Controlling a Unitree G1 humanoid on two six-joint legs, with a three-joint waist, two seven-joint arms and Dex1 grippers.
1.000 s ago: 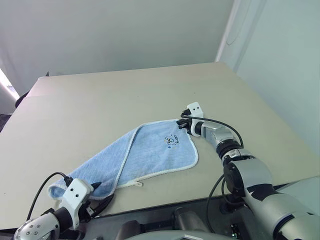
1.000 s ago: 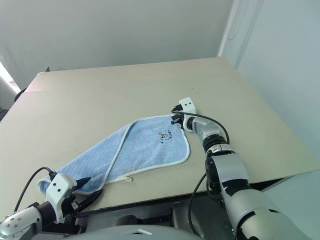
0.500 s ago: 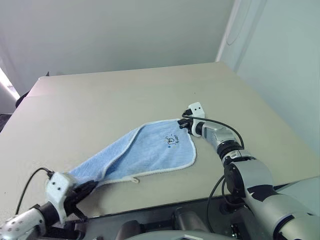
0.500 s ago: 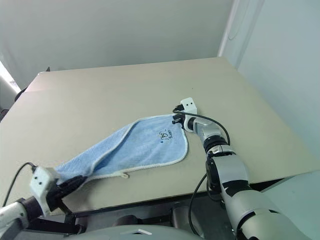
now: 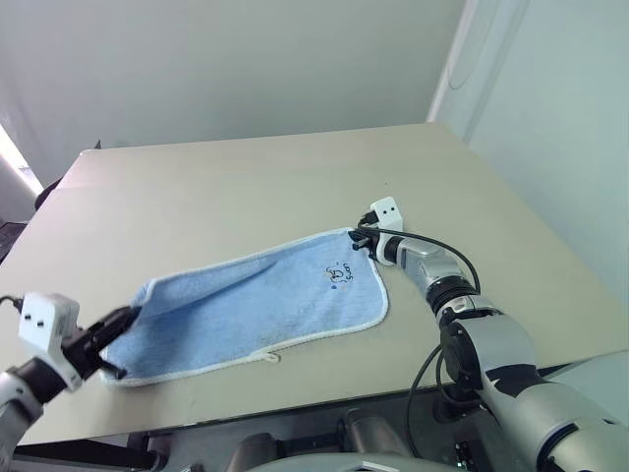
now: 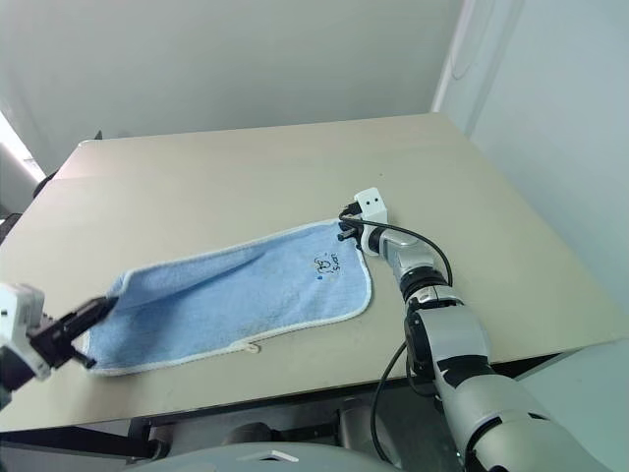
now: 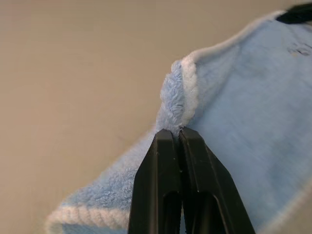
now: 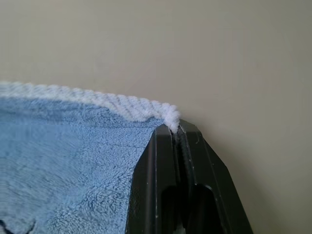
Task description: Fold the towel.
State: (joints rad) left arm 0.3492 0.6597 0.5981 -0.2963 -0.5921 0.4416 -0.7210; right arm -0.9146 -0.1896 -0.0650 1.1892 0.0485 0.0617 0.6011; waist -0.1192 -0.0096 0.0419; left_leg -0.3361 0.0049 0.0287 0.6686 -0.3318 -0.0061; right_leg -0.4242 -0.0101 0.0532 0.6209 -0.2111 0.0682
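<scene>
2 grippers hold the towel at opposite ends, stretching it across the table. Nearest, at the lower left of the left eye view, the left gripper has its 2 black fingers pressed together on the towel's left corner; in the left wrist view the fingers meet with a bunched fold of blue terry and white edging squeezed between their tips. That corner looks raised slightly off the tabletop, and the cloth just beside it doubles over into a loose fold.

From there the towel runs toward the centre right of the frame as a long light blue band with a white stitched border. Its near edge lies along the table's front part, and a small white loop tag sticks out from that edge, roughly below the middle of the cloth. Toward the right end, a small dark embroidered mark sits on the upper face.

Farther back, at the centre right, the right gripper is clamped on the towel's far right corner. The right wrist view shows its fingers closed with the white corner stitching pinched at the tips, and bare tan table beyond. The right end of the towel lies flat on the surface.
</scene>
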